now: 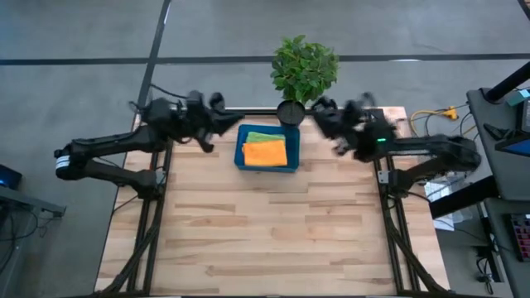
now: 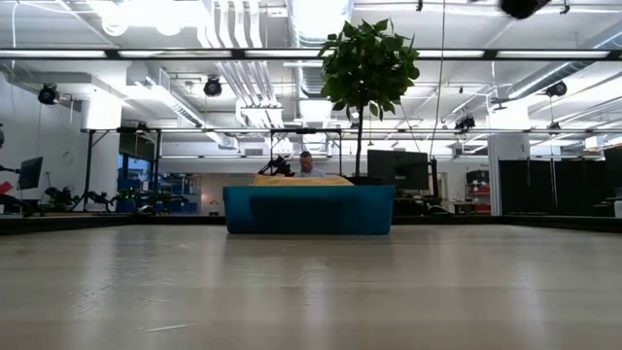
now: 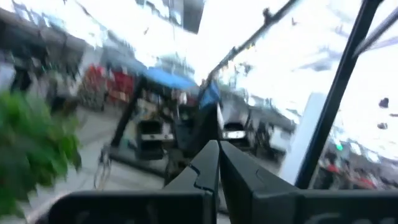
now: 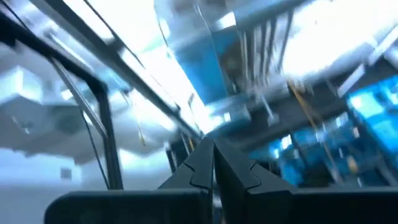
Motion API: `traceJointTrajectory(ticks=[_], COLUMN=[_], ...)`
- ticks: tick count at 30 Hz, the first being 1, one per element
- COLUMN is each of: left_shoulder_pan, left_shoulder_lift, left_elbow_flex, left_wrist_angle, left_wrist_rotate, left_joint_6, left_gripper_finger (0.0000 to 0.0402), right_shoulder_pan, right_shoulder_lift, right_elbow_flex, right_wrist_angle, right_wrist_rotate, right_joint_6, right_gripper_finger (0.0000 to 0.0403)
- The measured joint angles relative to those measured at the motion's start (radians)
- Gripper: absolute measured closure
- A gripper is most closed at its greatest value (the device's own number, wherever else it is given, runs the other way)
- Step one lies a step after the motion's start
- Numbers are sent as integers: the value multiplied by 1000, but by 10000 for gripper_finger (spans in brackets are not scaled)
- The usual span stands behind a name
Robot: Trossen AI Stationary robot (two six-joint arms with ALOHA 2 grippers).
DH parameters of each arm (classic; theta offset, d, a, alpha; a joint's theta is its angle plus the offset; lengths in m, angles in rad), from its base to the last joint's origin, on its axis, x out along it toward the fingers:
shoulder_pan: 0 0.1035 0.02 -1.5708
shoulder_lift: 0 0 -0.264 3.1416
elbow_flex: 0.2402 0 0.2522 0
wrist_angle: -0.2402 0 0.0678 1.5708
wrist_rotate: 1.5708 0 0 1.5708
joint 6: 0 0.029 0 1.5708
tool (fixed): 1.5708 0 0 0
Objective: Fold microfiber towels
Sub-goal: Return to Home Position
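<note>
Currently left end effector (image 3: 217,147), right end effector (image 4: 214,145) each closed; tray (image 2: 311,211) on wooden table (image 1: 265,236).

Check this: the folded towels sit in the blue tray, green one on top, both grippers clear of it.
Wrong on the colour: the high view shows the orange towel on top in the blue tray, the green towel peeking from under it. The left gripper and right gripper are clear of it.

Near tabletop (image 1: 273,232) open; blue bin (image 1: 267,169), plant (image 1: 305,68) block far edge.
</note>
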Motion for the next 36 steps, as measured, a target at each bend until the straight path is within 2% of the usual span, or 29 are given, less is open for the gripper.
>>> traceJointTrajectory(ticks=[4,6,9,11,14,19,23,26,32,36], left_shoulder_pan=[0,-1,-3,-4,-4,-6,-19,-52,-146,-191], left_shoulder_lift=[-95,-151,-243,-302,-390,-519,-605,-648,-746,-881], left_elbow_flex=[10,5,-19,-49,-136,-319,-451,-509,-602,-672], left_wrist_angle=[4,-3,-81,-145,-137,-28,77,75,70,65], left_wrist_rotate=[-49,-63,-122,-182,-247,-316,-361,-378,-475,-558], left_joint_6=[21,51,97,112,114,93,25,1,35,90], left_gripper_finger=[402,402,402,402,402,402,402,402,402,402], right_shoulder_pan=[-31,-30,-20,-18,-18,-18,-18,-18,-18,-17], right_shoulder_lift=[-235,-372,-602,-739,-916,-1172,-1247,-1252,-1308,-1310], right_elbow_flex=[-77,-108,-131,-158,-236,-375,-451,-477,-517,-527], right_wrist_angle=[-89,-250,-551,-668,-685,-683,-688,-688,-685,-699], right_wrist_rotate=[0,37,152,217,266,373,381,354,330,290], right_joint_6=[-57,-130,-234,-250,-214,-150,-54,14,41,44], right_gripper_finger=[394,394,394,394,394,394,394,394,394,394])
